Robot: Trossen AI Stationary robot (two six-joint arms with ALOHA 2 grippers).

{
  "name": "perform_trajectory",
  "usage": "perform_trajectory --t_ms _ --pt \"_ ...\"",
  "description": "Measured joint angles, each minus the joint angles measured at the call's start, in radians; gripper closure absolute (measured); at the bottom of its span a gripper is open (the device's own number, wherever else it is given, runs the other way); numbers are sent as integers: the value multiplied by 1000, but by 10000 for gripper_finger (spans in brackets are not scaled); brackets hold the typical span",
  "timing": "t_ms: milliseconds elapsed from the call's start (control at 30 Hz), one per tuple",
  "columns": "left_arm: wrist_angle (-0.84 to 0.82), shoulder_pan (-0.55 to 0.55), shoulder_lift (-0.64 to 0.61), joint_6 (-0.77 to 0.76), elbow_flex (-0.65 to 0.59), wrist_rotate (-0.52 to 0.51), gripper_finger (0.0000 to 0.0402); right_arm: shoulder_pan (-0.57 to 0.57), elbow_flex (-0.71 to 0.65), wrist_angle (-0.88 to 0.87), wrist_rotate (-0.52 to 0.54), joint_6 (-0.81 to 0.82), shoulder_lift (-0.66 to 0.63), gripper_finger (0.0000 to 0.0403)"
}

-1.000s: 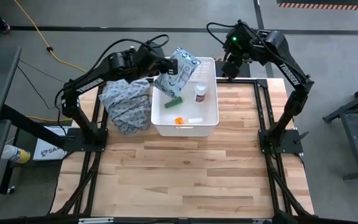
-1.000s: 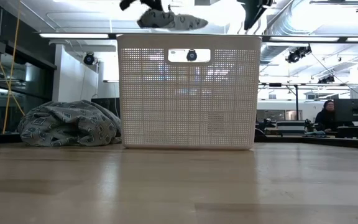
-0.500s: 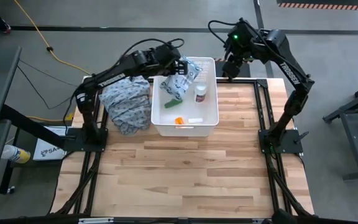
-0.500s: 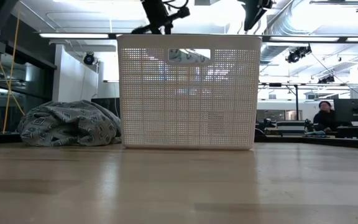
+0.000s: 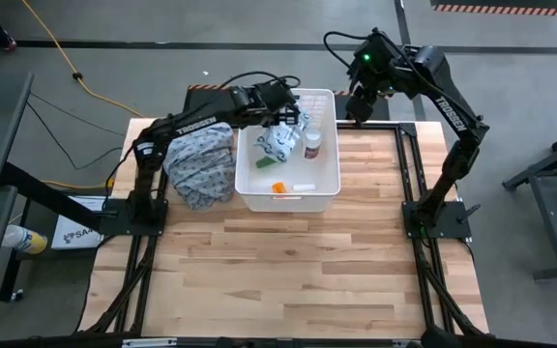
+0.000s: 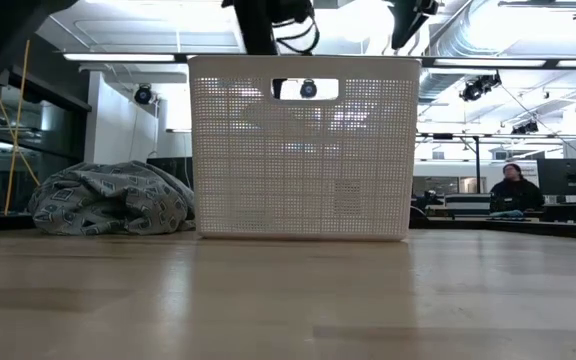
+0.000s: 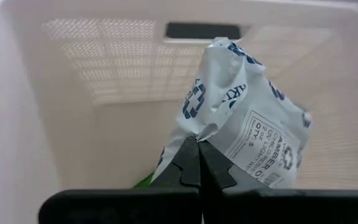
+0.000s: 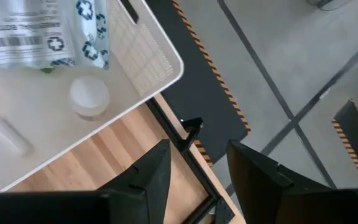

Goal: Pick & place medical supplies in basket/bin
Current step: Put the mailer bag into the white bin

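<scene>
Now soft packet (image 7: 241,130) in left end effector (image 7: 197,163).

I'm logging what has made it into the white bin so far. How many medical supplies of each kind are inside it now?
Pill bottle: 1
Green stick-shaped box: 1
White tube: 1
Orange piece: 1
Soft packet, pinched by the left gripper inside the bin: 1
Total: 5
</scene>
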Motion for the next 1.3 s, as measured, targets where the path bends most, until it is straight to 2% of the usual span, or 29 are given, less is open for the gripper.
perform_trajectory --t_ms 167,467,733,1300 --pt "-26 8 37 -14 1 -10 380 0 0 0 -45 -1 0 256" --pt "-25 25 95 -15 1 2 380 0 0 0 -55 0 0 249" --pt "-23 50 96 -2 1 7 380 0 0 0 -121 -2 0 253" --pt "-21 57 123 41 -7 8 380 0 0 3 -121 -2 0 248"
